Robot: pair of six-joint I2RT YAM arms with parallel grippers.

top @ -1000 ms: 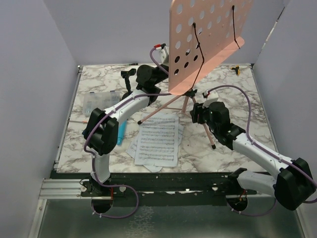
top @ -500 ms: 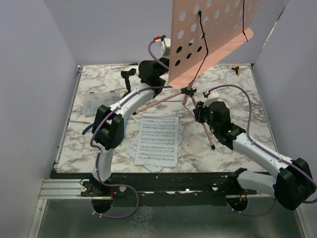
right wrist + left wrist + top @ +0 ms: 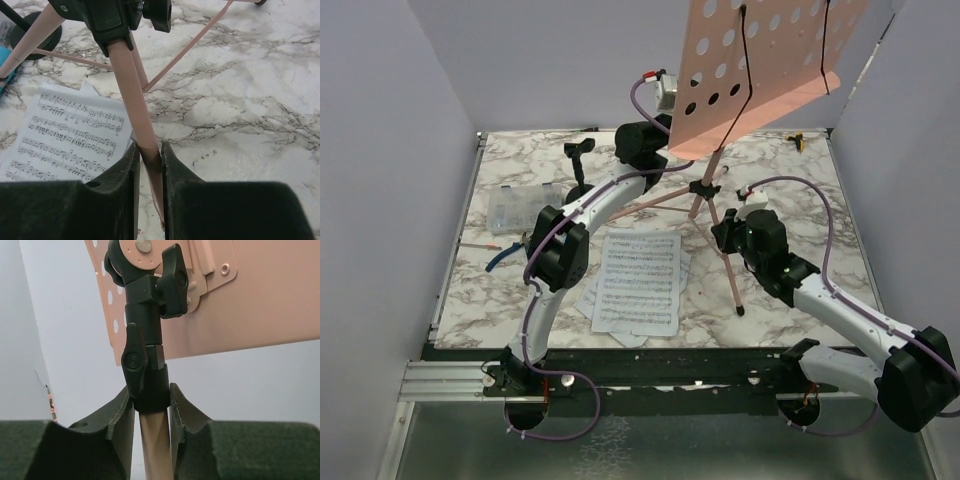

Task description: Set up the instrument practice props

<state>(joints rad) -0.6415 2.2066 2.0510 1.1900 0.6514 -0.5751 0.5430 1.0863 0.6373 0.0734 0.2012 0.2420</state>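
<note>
The pink music stand (image 3: pixel 760 70) stands nearly upright at the back of the table, its hole-punched panel high up. My left gripper (image 3: pixel 675 150) (image 3: pixel 150 395) is shut on its pole just under the black collar (image 3: pixel 145 385). My right gripper (image 3: pixel 725 235) (image 3: pixel 149 150) is shut on the near tripod leg (image 3: pixel 730 275), whose foot rests on the table. White sheet-music pages (image 3: pixel 638 280) (image 3: pixel 70 130) lie flat in front. The black mic stand (image 3: pixel 580 160) stands at the back left. A pair of blue-handled pliers shows beside my left arm.
A clear compartment box (image 3: pixel 515 208) sits at the left. A thin red stick (image 3: pixel 475 244) lies near the left edge. A small yellow-and-black object (image 3: pixel 798 140) lies at the back right. Grey walls close the table on three sides.
The stand has swung more upright, its panel moving up and to the right. My left arm followed it rightward. My right jaws have closed on the near leg.
</note>
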